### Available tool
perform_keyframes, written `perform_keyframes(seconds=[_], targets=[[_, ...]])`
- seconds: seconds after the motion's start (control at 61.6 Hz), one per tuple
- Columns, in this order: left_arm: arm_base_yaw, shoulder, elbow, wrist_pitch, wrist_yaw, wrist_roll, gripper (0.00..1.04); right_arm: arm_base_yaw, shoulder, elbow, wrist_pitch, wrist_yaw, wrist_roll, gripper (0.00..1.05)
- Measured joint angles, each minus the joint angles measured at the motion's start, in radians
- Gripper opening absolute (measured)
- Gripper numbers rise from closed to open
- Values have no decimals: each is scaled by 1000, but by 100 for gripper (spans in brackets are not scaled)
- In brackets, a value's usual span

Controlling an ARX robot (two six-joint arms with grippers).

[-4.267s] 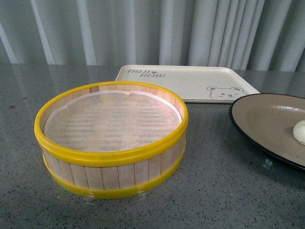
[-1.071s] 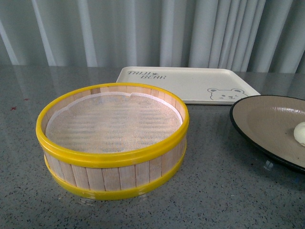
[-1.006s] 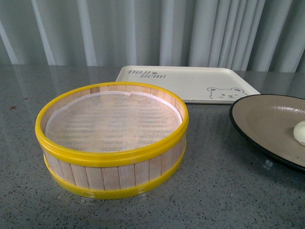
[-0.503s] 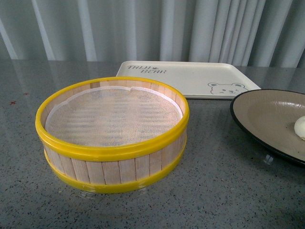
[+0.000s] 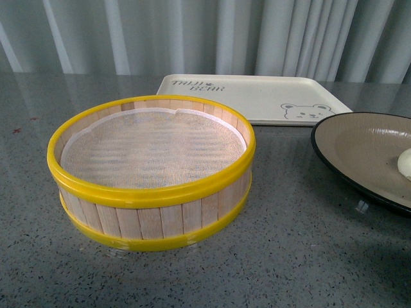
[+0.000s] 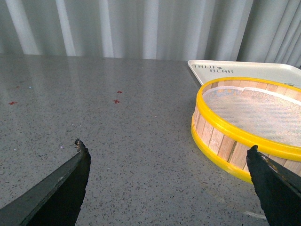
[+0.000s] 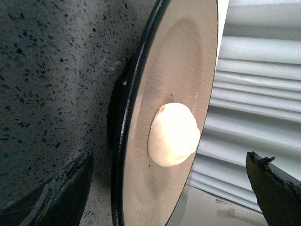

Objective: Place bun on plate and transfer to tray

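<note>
STEAMED BUN PLATED, TRAY NEXT: A small round white steamed bun point(image 7: 173, 134) rests inside a wide, shallow tan-brown plate with a black rim point(image 7: 141, 70), directly ahead of the right gripper point(image 7: 169, 157). Its dark fingers point(image 7: 70, 188) are spread wide and hold nothing, and neither appears to touch the plate. The left gripper point(image 6: 168, 149), just as wide and just as empty, hangs low over the grey speckled table point(image 6: 117, 141). A yellow-rimmed wooden steamer basket point(image 6: 221, 136) lies ahead of it and near one finger. The flat cream-white rectangular tray with a printed bear face point(image 5: 257, 99) lies beyond that basket from the left gripper, and past the plate's far rim from the right one.

With the bun on the plate, the first half of the task looks done, and the step in hand appears to be taking hold of the plate. The next move likely calls for the right gripper to advance until the raised rim sits between its fingers. It would then clamp firmly, lift the plate level so the bun does not roll, and carry it onto the tray.
</note>
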Motion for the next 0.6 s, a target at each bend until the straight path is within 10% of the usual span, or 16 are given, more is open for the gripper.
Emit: perform_keyframes(seconds=[0.6], targets=[[0,0,0,0,0,0,98,-37,29,-82,149,5,37,2]])
